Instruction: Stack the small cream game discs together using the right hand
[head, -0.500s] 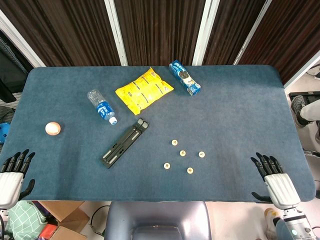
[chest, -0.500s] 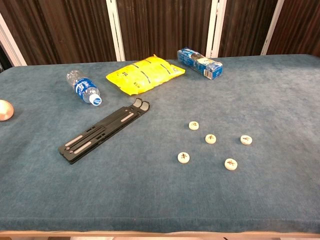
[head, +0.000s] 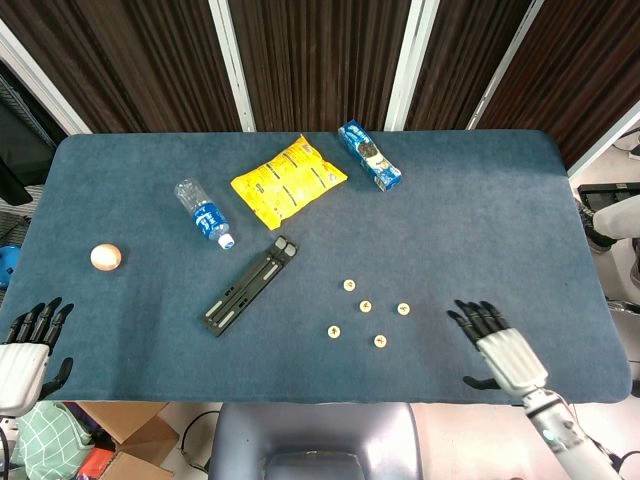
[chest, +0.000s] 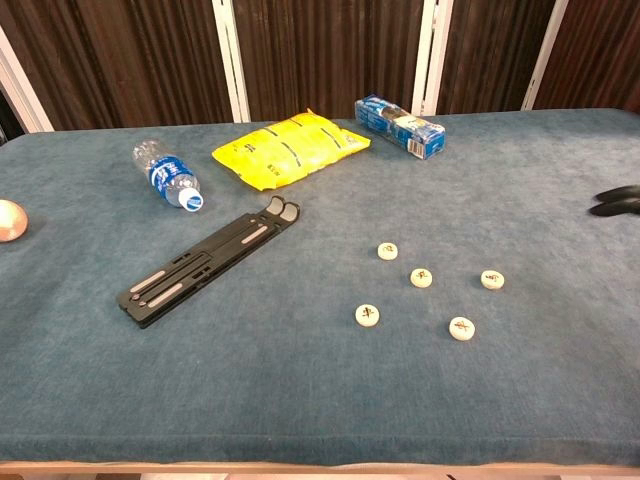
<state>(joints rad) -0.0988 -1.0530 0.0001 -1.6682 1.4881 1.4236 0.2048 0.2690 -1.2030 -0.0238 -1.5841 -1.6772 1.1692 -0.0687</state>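
Several small cream game discs lie apart on the blue table: one (head: 349, 285) farthest back, one (head: 366, 306) in the middle, one (head: 403, 309) at the right, one (head: 334, 331) at the front left and one (head: 380, 341) at the front. The chest view shows the same discs, such as the back one (chest: 388, 251) and the front one (chest: 461, 328). My right hand (head: 498, 347) hovers open, fingers spread, to the right of the discs and touches none; only its fingertips (chest: 618, 199) show in the chest view. My left hand (head: 24, 350) is open at the table's front left edge.
A black folding stand (head: 250, 285) lies left of the discs. Behind it are a water bottle (head: 204, 213), a yellow snack bag (head: 288, 182) and a blue biscuit pack (head: 369, 156). A small round orange-white ball (head: 105, 257) sits at the far left.
My right hand has moved left and forward over the table toward the discs, and its fingertips now show in the chest view. My left hand has barely moved.
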